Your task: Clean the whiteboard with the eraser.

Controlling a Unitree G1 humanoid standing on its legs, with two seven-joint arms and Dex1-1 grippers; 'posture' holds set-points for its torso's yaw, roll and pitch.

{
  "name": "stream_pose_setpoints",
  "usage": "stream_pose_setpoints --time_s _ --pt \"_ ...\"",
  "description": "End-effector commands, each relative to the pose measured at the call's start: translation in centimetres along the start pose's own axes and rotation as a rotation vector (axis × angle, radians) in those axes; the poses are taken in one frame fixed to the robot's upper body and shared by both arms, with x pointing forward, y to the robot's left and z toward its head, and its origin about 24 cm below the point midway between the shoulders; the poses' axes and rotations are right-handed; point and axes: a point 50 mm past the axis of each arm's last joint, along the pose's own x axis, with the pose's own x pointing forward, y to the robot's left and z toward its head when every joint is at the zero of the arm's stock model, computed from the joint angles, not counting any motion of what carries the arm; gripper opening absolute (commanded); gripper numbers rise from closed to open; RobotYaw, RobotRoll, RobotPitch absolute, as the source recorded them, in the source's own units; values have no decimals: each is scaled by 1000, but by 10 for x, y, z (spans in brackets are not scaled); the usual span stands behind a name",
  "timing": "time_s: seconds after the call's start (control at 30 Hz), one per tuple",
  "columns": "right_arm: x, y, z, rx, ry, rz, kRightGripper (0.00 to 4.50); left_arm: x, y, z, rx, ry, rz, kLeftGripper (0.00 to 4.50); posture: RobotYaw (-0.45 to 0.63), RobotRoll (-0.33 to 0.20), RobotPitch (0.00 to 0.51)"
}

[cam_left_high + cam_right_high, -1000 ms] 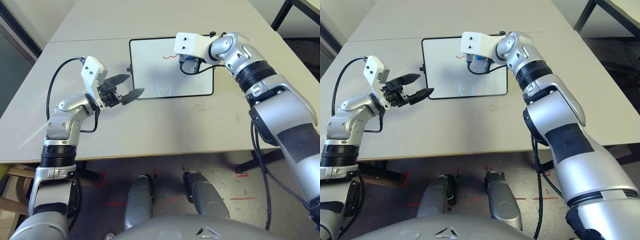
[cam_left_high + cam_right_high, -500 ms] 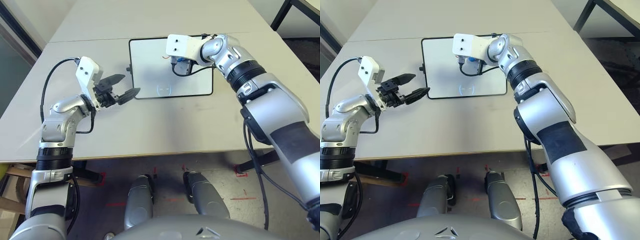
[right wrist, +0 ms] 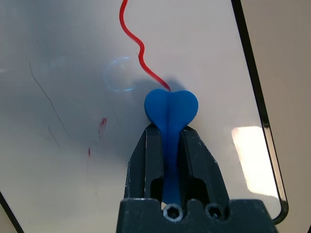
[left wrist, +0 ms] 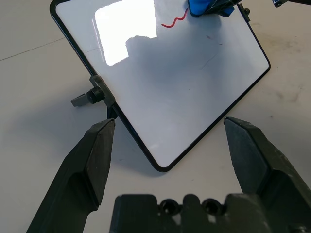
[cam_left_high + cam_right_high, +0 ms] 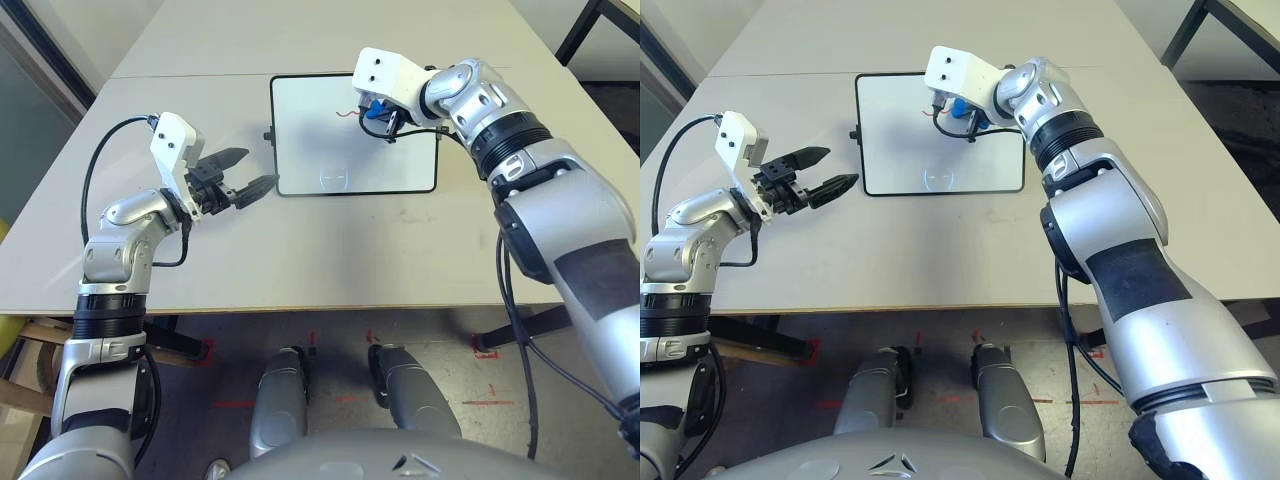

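I have the right gripper [image 3: 168, 141] clamped on the eraser [image 3: 171, 109], its two fingers squeezing the narrow waist so the rounded blue end sticks out ahead of the tips — that leaves the soft face free to rub without the black fingers scraping the surface. The eraser's front edge sits right at the near end of the red squiggle [image 3: 137, 46], which runs away from the gripper across the whiteboard [image 5: 320, 130]. Off to one side of the tips I can see a few faint red smudges and thin grey streaks, so that patch looks only partly wiped.

My left gripper [image 5: 238, 170] hovers with its fingers spread wide, just short of the board's near corner and beside the small black side knob [image 4: 92, 94] — close enough, I judge, to steady the frame if the rubbing starts to push it, though it is not touching anything
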Motion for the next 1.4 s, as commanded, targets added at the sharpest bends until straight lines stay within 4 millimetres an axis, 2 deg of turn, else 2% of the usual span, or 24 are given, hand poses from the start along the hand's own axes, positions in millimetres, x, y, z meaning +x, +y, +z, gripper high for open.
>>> stream_pose_setpoints --time_s 0.03,0.27,0.7,1.17,1.4 --pt "-2 -2 -12 8 47 0 212 3 -2 0 6 5 -19 4500 -124 0 138" --pt "-2 -3 -16 -29 67 -29 211 3 -1 0 8 6 -17 4500 -121 0 137" --pt "11 11 7 -62 18 -31 200 0 -2 0 6 8 -15 4500 -107 0 144" --pt "18 20 17 -29 -14 7 197 -4 -5 -3 -1 10 -1 4500 -80 0 152" --pt "21 26 29 -46 -39 12 197 -8 -6 -3 -4 13 12 4500 -59 0 157"
